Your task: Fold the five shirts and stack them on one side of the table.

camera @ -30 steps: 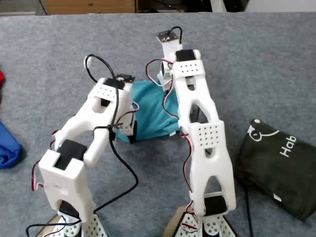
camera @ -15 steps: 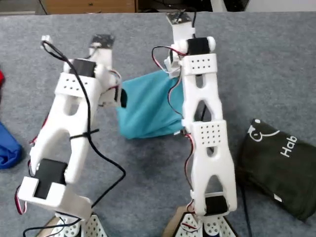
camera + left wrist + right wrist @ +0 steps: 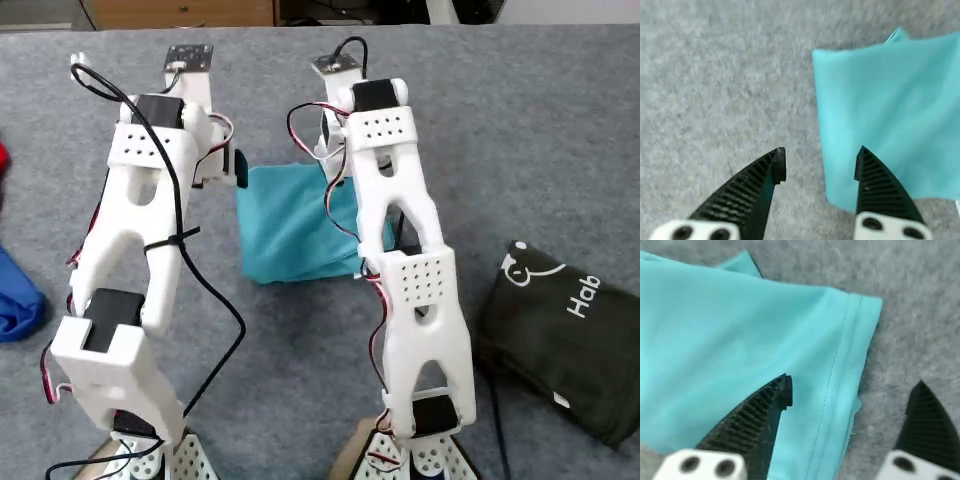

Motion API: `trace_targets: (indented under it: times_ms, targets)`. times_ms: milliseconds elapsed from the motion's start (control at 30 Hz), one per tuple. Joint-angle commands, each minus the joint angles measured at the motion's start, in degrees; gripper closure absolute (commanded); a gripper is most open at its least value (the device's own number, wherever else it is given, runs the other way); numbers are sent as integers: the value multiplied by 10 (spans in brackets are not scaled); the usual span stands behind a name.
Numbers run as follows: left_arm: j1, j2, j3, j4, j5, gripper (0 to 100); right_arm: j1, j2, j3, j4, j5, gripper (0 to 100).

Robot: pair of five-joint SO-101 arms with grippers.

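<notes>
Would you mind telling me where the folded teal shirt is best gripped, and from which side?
Probably by its two side edges, from above: the teal shirt lies flat on the table, so only the edges offer layers to pinch. The open left gripper straddles one edge, and the open right gripper straddles the stitched hem opposite.

The folded teal cotton shirt [image 3: 285, 225] has its right edge hidden under the white plastic right arm [image 3: 405, 270]. Well right of it, a folded dark shirt with white print [image 3: 560, 340] runs off the frame. Well left of it, a crumpled blue cloth [image 3: 15, 300] and a red scrap [image 3: 2, 158] are cut off too, the scrap too small to identify.
</notes>
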Motion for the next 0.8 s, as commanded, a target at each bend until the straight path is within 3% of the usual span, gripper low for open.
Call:
trace_targets:
  times_ms: [0,100,267,333,433,767]
  targets:
    - [-4,12,-47,-43,16,760,-1,-54,-77,22,-23,634]
    - [-4,52,-61,-74,47,760,2,-96,-40,22,-75,634]
    - [-2,133,-113,-68,71,759,-22,-240,175,20,-189,631]
    - [-1,160,-144,-46,66,748,-29,-298,264,16,-232,630]
    - [16,201,-203,9,3,741,-27,-371,383,-9,-276,631]
    - [29,378,-447,134,5,740,-30,-459,659,-71,-366,630]
